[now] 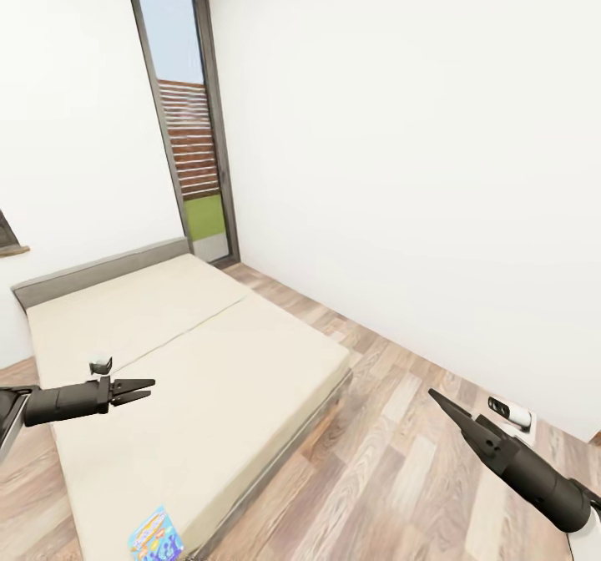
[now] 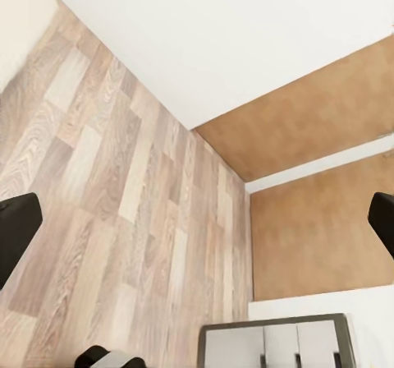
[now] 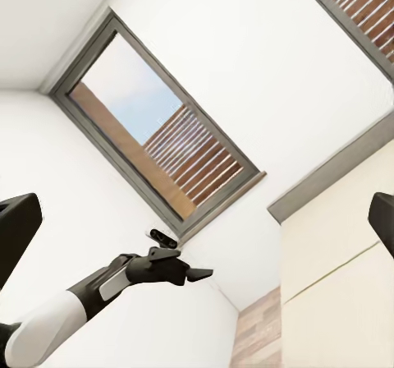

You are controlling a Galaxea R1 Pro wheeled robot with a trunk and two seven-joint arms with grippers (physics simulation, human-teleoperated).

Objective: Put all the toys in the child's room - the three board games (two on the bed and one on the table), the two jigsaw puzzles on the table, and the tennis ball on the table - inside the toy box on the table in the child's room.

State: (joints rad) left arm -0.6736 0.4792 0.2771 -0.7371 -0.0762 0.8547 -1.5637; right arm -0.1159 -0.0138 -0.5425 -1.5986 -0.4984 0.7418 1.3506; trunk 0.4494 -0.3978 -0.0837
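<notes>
1. Bright, even daylight fills the room; the white walls (image 1: 401,127) look almost flat, with no glare.
2. Light seems to come from the tall glass door (image 1: 188,118) behind the bed (image 1: 209,352), where blue sky shows.
3. Shadows are faint, only a soft dark edge under the bed.
4. The head view bends straight lines near its edges, and the door leans.
5. All three renders are slightly soft but in focus.

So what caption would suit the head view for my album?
Both grippers, left and right, empty, only the left above the bed, one blue board game at its near edge.
</notes>
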